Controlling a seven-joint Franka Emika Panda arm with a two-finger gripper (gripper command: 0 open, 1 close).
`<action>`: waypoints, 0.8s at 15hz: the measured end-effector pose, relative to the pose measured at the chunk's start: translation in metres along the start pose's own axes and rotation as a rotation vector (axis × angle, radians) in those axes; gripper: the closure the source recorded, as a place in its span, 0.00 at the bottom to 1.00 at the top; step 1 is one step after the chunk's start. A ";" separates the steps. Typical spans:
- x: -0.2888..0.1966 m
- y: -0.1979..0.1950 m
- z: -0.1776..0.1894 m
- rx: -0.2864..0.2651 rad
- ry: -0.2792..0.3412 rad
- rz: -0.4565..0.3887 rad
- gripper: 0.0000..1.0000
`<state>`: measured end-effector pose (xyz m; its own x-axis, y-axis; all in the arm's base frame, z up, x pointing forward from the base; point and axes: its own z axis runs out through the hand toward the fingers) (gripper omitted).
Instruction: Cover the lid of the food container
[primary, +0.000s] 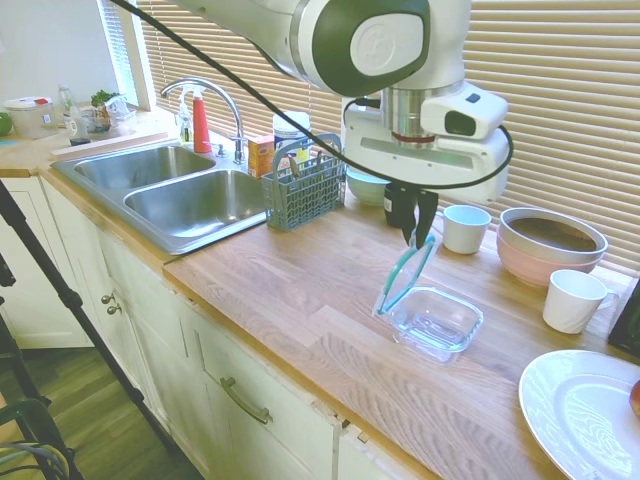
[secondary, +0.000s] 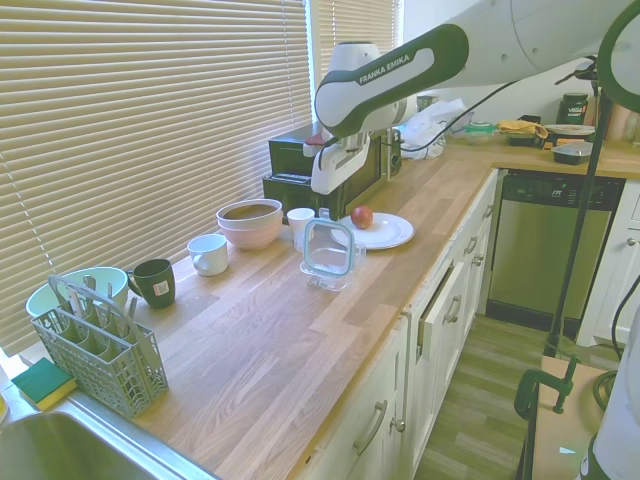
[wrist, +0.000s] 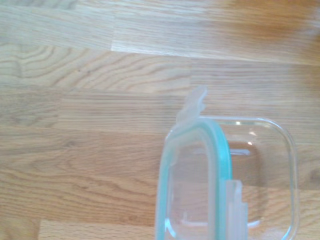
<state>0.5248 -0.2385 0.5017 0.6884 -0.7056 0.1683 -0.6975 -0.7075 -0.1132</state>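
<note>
Right of centre in the first exterior view, the gripper (primary: 417, 232) is clamped on the top edge of the lid (primary: 404, 276), which hangs steeply tilted with its lower edge at the near-left rim of the container (primary: 435, 322). That container sits open on the counter (primary: 300, 300), below a white mug (primary: 466, 228). Holding the lid by one edge probably lets its low side act as a hinge, so it can be tipped down flat over the opening. The wrist view shows the lid overlapping only part of the container, so it isn't seated yet.
</note>
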 end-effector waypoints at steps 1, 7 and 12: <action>0.004 0.010 0.001 0.007 -0.005 0.006 1.00; 0.032 0.054 0.010 0.038 -0.032 0.026 1.00; 0.054 0.049 0.026 0.051 -0.031 -0.046 1.00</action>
<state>0.5330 -0.3124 0.4798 0.7260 -0.6725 0.1438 -0.6544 -0.7398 -0.1563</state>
